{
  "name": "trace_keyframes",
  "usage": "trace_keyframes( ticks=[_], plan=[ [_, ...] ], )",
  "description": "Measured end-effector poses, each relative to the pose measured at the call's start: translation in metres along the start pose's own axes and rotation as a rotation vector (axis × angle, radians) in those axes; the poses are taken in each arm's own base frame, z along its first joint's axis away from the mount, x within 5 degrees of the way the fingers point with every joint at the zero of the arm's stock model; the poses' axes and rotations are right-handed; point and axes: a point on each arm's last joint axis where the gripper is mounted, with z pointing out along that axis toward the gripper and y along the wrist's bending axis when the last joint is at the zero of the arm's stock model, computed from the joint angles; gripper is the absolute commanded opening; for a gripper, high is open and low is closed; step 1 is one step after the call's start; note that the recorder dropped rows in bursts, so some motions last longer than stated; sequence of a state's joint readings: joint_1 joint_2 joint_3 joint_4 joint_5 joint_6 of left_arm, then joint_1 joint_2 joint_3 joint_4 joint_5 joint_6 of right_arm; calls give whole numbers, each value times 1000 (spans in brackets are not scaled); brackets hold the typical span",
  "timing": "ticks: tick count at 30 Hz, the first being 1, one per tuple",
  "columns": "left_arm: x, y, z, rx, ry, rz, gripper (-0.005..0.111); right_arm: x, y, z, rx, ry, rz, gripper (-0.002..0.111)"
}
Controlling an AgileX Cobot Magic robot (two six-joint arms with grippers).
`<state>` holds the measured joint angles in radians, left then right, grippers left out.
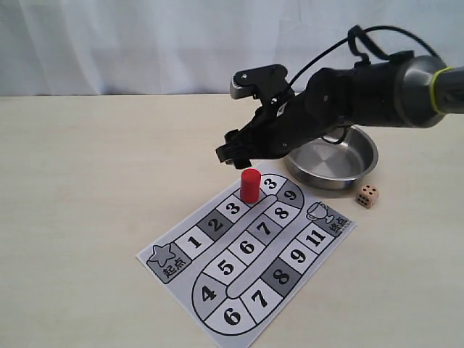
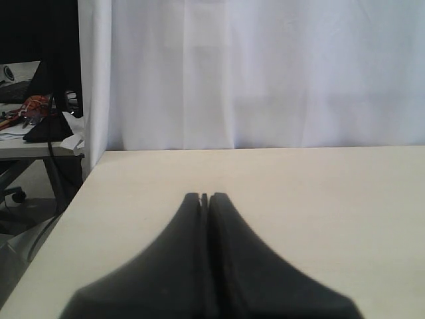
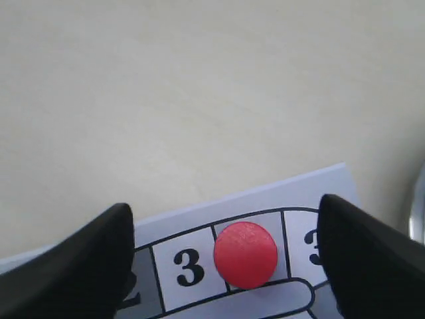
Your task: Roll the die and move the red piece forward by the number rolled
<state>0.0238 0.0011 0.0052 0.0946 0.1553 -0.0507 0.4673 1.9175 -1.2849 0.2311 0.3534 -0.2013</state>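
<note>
Exterior view: a pale table (image 1: 87,181) is seen, with a numbered game board (image 1: 181,284) laid flat on it. A steel bowl (image 1: 366,156) is placed just behind the board's far corner. The right gripper (image 1: 232,156) is moving with jaws closing just above the red piece (image 1: 249,185). The piece is stood upright on the square next to a "3", untouched. The left gripper (image 2: 205,197) is pressed together, empty. The die (image 1: 367,195) is found on the table just beside the bowl.

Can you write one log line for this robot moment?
right jaws: closing above red piece | left jaws: shut | die: beside bowl
</note>
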Motion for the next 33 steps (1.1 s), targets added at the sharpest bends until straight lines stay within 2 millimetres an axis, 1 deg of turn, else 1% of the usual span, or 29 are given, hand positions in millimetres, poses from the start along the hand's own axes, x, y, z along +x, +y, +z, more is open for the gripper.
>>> trace_keyframes(
  ticks=[1,2,3,4,5,6,7,8,10,12,15,16,20,26,29,33],
  plan=[
    [0,0,0,0,0,0,0,-3,1,-8,-4,-5,0,70],
    [0,0,0,0,0,0,0,-9,3,-24,-11,-15,1,66],
    [0,0,0,0,0,0,0,-11,4,-32,-14,-18,-4,54],
    [0,0,0,0,0,0,0,-13,6,-45,-22,-12,-7,46],
    [0,0,0,0,0,0,0,-13,7,-51,-25,-6,-11,31],
    [0,0,0,0,0,0,0,-13,6,-60,-27,15,-14,23],
    [0,0,0,0,0,0,0,-12,4,-64,-25,30,-16,9],
    [0,0,0,0,0,0,0,-9,-2,-69,-21,67,2,4],
    [0,0,0,0,0,0,0,-3,-16,-72,-4,115,44,4],
    [0,0,0,0,0,0,0,11,-33,-70,17,171,90,4],
    [0,0,0,0,0,0,0,34,-69,-69,79,218,176,4],
    [0,0,0,0,0,0,0,39,-78,-69,95,222,197,4],
    [0,0,0,0,0,0,0,52,-105,-73,140,237,264,4],
    [0,0,0,0,0,0,0,65,-129,-86,172,292,329,4],
    [0,0,0,0,0,0,0,69,-136,-96,218,324,291,4],
    [0,0,0,0,0,0,0,69,-139,-107,280,348,249,4]
  ],
)
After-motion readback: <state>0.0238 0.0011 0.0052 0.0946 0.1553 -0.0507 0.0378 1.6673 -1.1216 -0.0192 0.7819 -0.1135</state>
